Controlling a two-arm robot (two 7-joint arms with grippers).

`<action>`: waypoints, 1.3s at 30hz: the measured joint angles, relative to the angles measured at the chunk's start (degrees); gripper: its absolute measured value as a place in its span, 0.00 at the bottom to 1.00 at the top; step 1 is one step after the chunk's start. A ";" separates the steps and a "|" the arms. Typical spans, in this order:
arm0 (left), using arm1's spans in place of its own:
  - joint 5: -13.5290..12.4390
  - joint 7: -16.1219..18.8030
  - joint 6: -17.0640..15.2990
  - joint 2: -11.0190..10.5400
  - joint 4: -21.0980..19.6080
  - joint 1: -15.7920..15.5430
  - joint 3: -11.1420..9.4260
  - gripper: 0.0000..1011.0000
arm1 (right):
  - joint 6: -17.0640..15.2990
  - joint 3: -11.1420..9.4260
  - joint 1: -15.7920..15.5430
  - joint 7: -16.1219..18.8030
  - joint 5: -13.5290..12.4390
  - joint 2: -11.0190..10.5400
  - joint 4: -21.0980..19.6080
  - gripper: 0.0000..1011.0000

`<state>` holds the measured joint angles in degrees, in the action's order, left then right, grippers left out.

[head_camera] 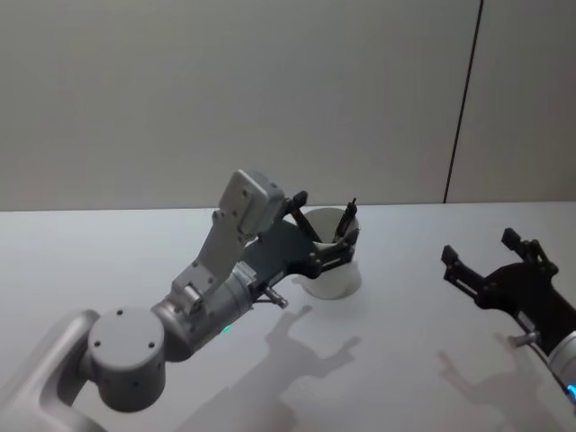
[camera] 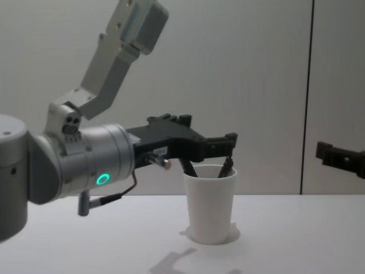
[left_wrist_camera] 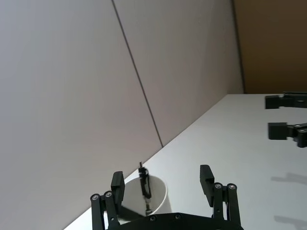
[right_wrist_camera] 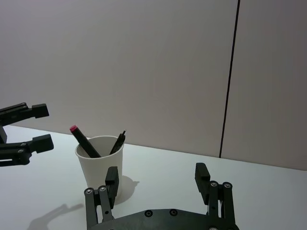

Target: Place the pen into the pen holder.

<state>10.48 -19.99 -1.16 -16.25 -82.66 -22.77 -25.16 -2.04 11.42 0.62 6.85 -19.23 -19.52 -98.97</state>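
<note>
Pens, two of them, lean inside the one white cup (head_camera: 330,274) standing near the table's (head_camera: 126,261) back edge in the head view, with the left gripper (head_camera: 326,232) spread wide right at its rim, likely because it has let go, and the right gripper (head_camera: 486,256) spread and empty well apart. From the right wrist, a red-capped pen (right_wrist_camera: 85,141) and a black pen (right_wrist_camera: 118,142) rest against the cup's rim; the chest view shows one cup, two pens.

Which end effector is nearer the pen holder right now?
Left. The left end effector sits open at the rim of the pen holder. The right end effector is open, well off to the cup's right.
</note>
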 joint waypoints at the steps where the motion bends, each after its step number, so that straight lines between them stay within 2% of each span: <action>1: 0.04 0.61 0.01 -0.18 -0.29 0.28 -0.03 0.99 | 0.01 0.43 -0.42 -0.86 0.79 0.05 -0.66 0.99; 8: 0.36 6.37 0.13 -1.88 -3.50 3.00 -0.29 0.99 | 0.06 1.44 -1.38 -2.85 2.58 0.17 -2.13 0.99; 9: 0.36 6.37 0.13 -1.88 -3.50 3.00 -0.29 0.99 | 0.07 1.47 -1.41 -2.91 2.63 0.17 -2.17 0.99; 24: 0.97 17.58 0.38 -5.13 -9.56 8.31 -0.81 0.99 | 0.10 1.52 -1.46 -3.03 2.77 0.19 -2.27 0.99; 29: 1.03 19.02 0.40 -5.56 -10.38 9.04 -0.88 0.99 | 0.09 1.52 -1.46 -3.03 2.77 0.19 -2.27 0.99; 39: 1.05 19.37 0.40 -5.65 -10.55 9.20 -0.90 0.99 | 0.09 1.52 -1.47 -3.03 2.77 0.19 -2.27 0.99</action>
<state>11.53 -0.63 -0.76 -21.90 -93.21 -13.57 -26.06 -1.95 12.94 -0.84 3.83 -16.46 -19.33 -101.24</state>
